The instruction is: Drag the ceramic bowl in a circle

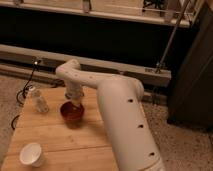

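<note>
The ceramic bowl [71,112], round, glossy and red-brown, sits on the wooden table [60,137] near its far edge, left of the arm's big white link. My gripper [76,103] hangs from the white wrist straight down onto the bowl's far rim and reaches into it. The arm [117,107] curves from the lower right up and over to the bowl.
A small white cup [31,154] stands at the table's near left corner. A clear bottle [39,101] stands at the left, close beside the bowl. A cable [27,85] lies on the floor to the left. A dark wall and rail run behind.
</note>
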